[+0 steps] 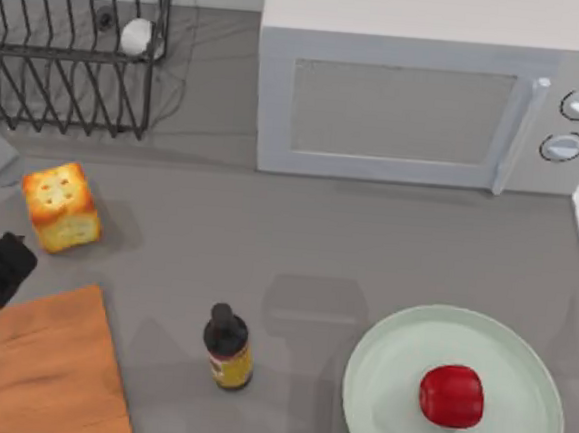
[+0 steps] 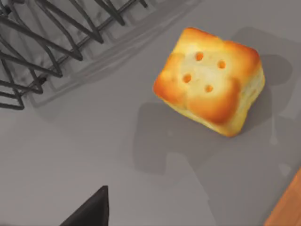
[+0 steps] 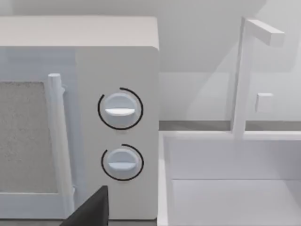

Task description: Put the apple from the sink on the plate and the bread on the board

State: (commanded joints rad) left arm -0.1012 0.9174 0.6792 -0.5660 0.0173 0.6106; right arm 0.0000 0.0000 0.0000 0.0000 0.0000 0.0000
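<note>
Apple (image 1: 451, 396), glossy and blocky, sits on round rimmed plate (image 1: 378, 369).

Even, bright, diffuse light. Soft grey shadows: beside the bread (image 1: 61, 208), a blocky one just beside the plate (image 1: 455, 388). Faint sheen on the apple (image 1: 451, 396). Mild overall softness; no glare.

- The apple (image 1: 451, 396) is small, shiny and red. It sits on the plate, at the lower right.
- The plate (image 1: 387, 385) is big, round and pale green.
- The bread (image 1: 61, 207) is a yellow cube with a brown, spotted top. It lies on the grey table at the left, near the board.
- The board (image 1: 41, 378) is flat, orange-brown wood, at the lower left.
</note>
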